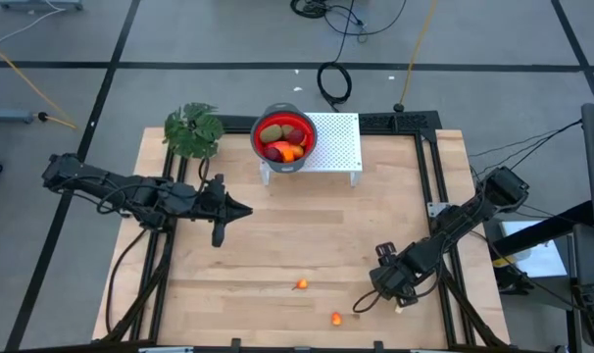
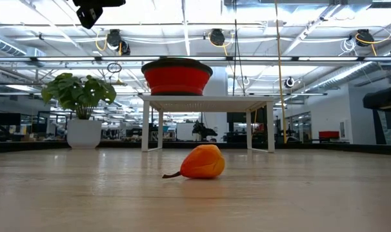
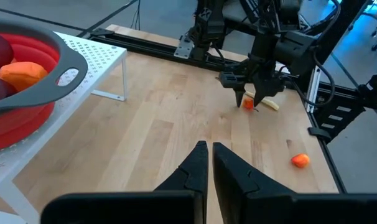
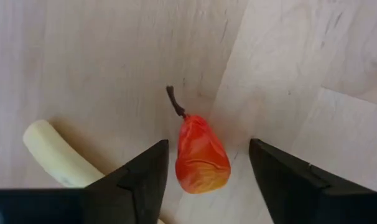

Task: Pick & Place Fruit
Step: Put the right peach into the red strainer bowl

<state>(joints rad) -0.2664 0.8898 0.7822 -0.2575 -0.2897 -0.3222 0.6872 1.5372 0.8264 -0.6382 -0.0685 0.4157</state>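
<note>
Right gripper (image 4: 204,171) was down at the table's near right corner, fingers wide apart and straddling a small red-orange pear-shaped toy fruit with a brown stem (image 4: 202,155). The fruit lay flat on the pale wood tabletop (image 1: 277,235) between the two fingers, touching neither as far as the right wrist view showed. Its long axis ran along the gap, stem pointing away from the wrist, so the fingers faced its narrow sides; closing should meet the belly squarely. A pale cream rod-shaped piece (image 4: 55,155) lay just beside one finger and might get nudged.

Left gripper (image 3: 207,163) hung mid-table on the left, fingers pressed together, holding nothing, well apart from this fruit. The right arm was plainly the nearer.

Two more small orange fruits (image 1: 301,284) lay on the near boards. The grey-rimmed red bowl (image 1: 261,149), already holding several fruits, sat on the white perforated stand (image 1: 341,147) at the far side.
</note>
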